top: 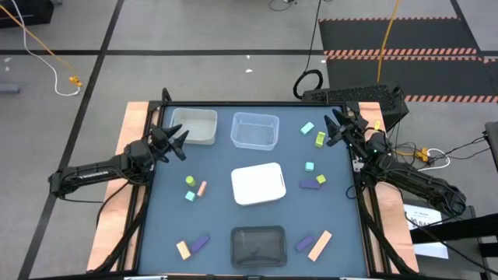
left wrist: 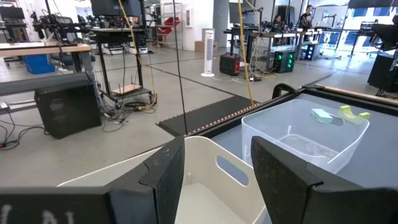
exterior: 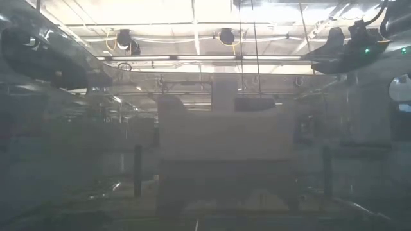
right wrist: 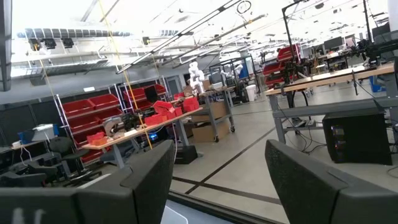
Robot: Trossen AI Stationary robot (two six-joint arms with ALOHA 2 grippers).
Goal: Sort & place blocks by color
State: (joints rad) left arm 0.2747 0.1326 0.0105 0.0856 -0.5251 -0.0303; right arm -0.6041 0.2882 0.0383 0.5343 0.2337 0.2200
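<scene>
The left gripper (top: 180, 142) hangs with fingers apart and empty at the table's (top: 218, 206) left edge, just beside the white bin (top: 194, 125); the nearest blocks, a green (top: 190, 180), a peach (top: 202, 188) and a teal one (top: 189, 196), lie well apart from it toward the table's middle. The right gripper (top: 334, 126) is spread wide, empty, at the right edge, near a yellow-green block (top: 320, 139) and a teal block (top: 307, 128). Other blocks lie scattered around the white lid (top: 258, 184), the clear bin (top: 254, 131) and the dark tray (top: 259, 245).
</scene>
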